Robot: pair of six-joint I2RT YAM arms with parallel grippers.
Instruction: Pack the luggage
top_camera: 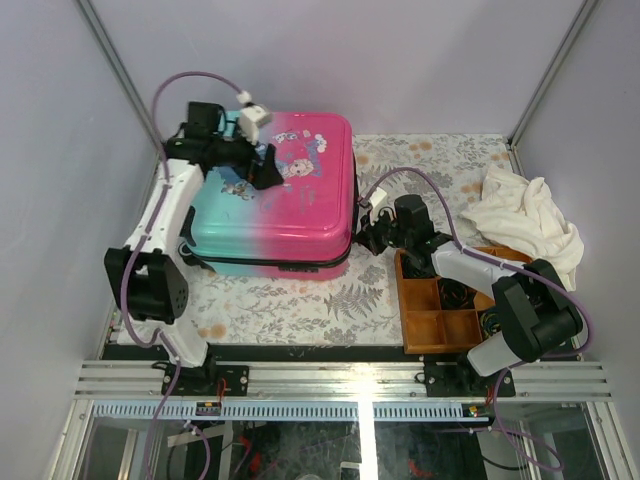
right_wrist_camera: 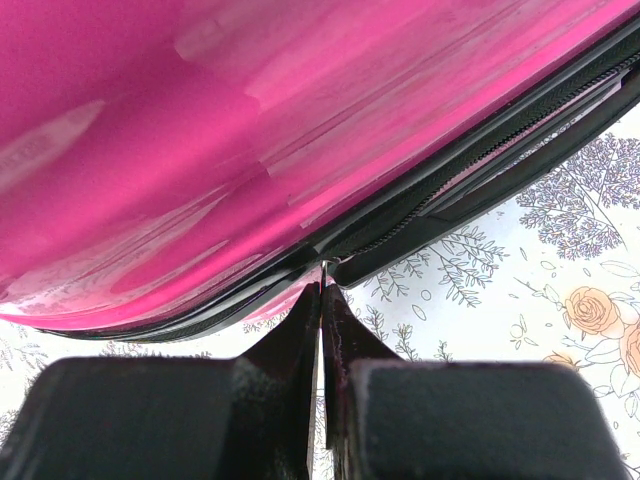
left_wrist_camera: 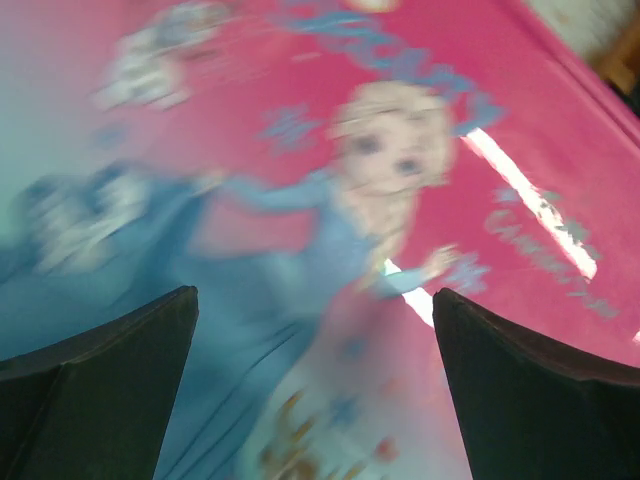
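A: From above, see the luggage (top_camera: 275,195) lying closed, beneath the left gripper (top_camera: 262,165) and just beside the right gripper (top_camera: 365,225).
B: From left wrist: spread wide, holding nothing, close over its printed top. Better to press flat, to steady.
A: From right wrist: pinched shut at the zipper (right_wrist_camera: 470,170) directly ahead; cannot tell whether gripping the pull.
B: Check first, then drag slowly along the seam, never upward.

Left arm (top_camera: 165,215), right arm (top_camera: 470,268): white links, black joints, purple cables (top_camera: 200,77). Fingers (left_wrist_camera: 100,390): black, wedge-shaped. White block (top_camera: 254,118) at left arm's 1 o'clock end.
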